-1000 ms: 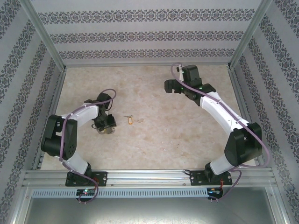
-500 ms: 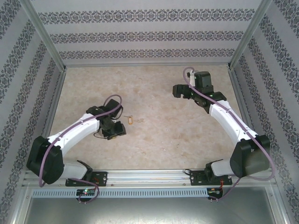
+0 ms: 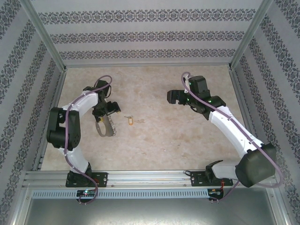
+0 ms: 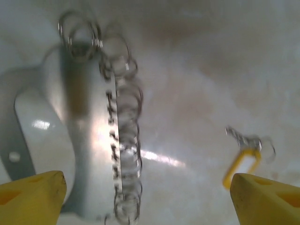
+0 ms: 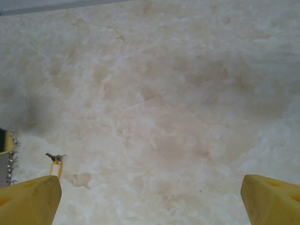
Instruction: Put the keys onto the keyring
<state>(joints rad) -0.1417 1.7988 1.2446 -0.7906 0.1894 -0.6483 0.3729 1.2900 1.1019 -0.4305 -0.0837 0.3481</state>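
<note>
Silver-grey metal now lies free on the beige marbled bench [image 3: 154,140]. The left end effector [image 4: 147,197], down on it a second ago, has spread its fingers wide and drawn back, leaving the oval silver-grey metal keyring [image 4: 84,140] on the bench just in front of it. We judge this a release; whether threading is complete cannot be told. The right end effector [image 5: 150,201] hangs spread and empty, well apart. We count one keyring, one string of small grey rings [image 4: 124,140] along its edge (number lost in blur), and one small yellow plastic tag [image 3: 130,121] nearby.
</note>
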